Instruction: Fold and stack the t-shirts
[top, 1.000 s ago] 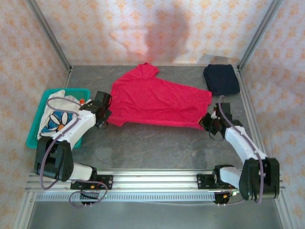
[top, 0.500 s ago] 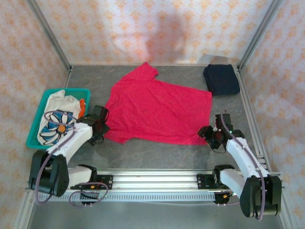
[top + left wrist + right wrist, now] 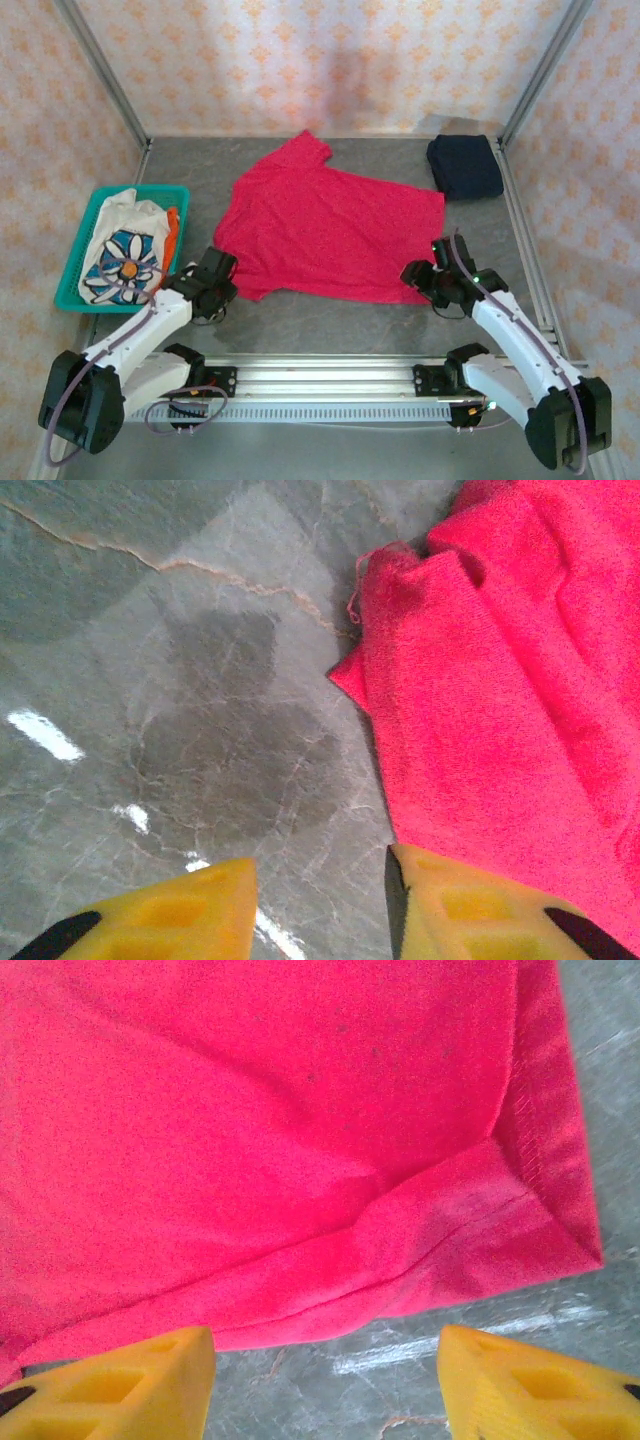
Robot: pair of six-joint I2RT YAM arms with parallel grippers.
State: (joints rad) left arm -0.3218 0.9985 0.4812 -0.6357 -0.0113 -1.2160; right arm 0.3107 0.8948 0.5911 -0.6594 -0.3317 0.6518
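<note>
Lying spread flat, red t-shirt [image 3: 330, 225]

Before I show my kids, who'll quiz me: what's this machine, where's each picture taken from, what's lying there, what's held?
Two robot arms are bolted to a table. One camera looks down from above and behind; the close-ups come from wrist cameras, the yellow tips being each arm's claw. A red t-shirt lies spread out, a folded navy shirt sits far right, a white flowered shirt lies in a teal basket. The left claw and right claw stand open by the red shirt's near edge, holding nothing.
</note>
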